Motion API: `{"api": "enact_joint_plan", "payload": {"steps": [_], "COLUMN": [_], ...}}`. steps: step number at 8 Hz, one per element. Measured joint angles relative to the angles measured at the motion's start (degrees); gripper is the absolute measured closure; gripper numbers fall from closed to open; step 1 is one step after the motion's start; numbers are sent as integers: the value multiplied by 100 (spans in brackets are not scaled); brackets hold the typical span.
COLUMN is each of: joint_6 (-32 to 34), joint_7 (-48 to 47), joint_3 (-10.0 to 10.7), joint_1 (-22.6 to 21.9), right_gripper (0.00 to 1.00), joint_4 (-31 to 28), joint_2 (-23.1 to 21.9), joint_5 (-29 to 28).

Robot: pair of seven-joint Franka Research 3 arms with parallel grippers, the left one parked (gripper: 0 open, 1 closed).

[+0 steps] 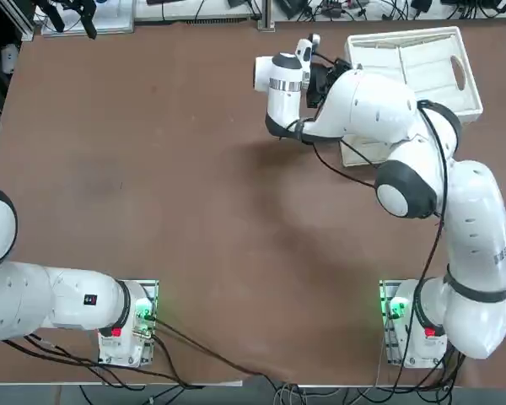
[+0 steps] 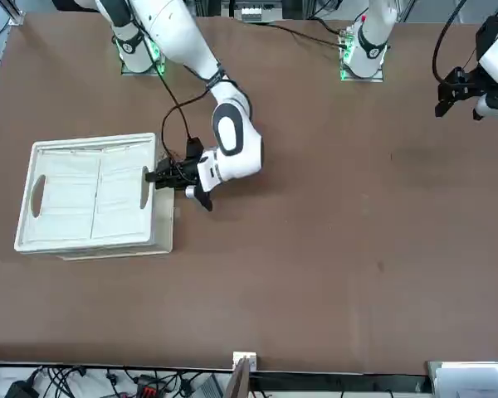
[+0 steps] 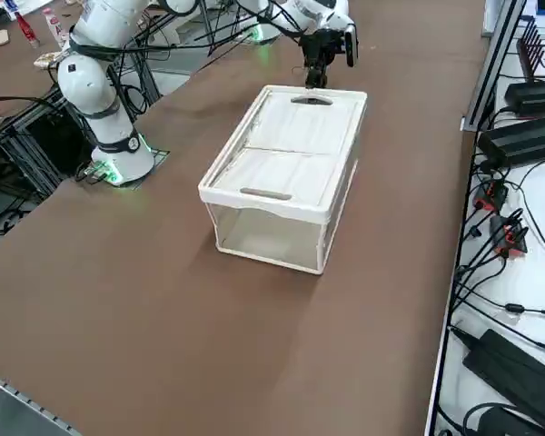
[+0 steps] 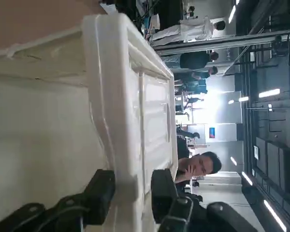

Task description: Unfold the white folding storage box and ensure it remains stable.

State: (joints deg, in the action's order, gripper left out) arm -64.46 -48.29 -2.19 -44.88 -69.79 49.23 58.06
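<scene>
White plastic marks the folding storage box (image 1: 413,67) in the overhead view, standing at the far right part of the brown desk (image 1: 152,186). Its rim frames two flat panels lying inside, one with an oval handle hole. The right arm reaches over the box's near-left corner, and the right hand (image 1: 310,52) sits just beside the box's left end, its fingers hidden by the wrist.

From across the desk, the box (image 2: 91,195) lies at the picture's left with both inner panels flat and a handle hole at each end. The dark hand (image 2: 156,176) points level at the end rim nearest the arm and meets it.

From the raised side camera, the box (image 3: 286,173) stands raised on clear-looking side walls, its white rim on top and the panels lying level with that rim. The hand (image 3: 314,82) hangs at the far end rim, above the handle slot.

The wrist camera shows the two black fingers (image 4: 100,193) straddling the box's white rim (image 4: 111,96), one on each side, part-way open. Whether the pads press the plastic or merely stand close is hard to tell. A person (image 4: 203,166) stands in the room beyond the box.
</scene>
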Motion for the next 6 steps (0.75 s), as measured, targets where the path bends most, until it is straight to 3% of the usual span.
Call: {"api": "enact_joint_plan", "payload": {"steps": [3, 6], "joint_6": [183, 220], "joint_7": [140, 619], "joint_3": [10, 20], "joint_1": [-85, -85], "right_gripper": [33, 30], "joint_4": [141, 278], "joint_2": [-86, -89], "joint_5": [94, 93]}}
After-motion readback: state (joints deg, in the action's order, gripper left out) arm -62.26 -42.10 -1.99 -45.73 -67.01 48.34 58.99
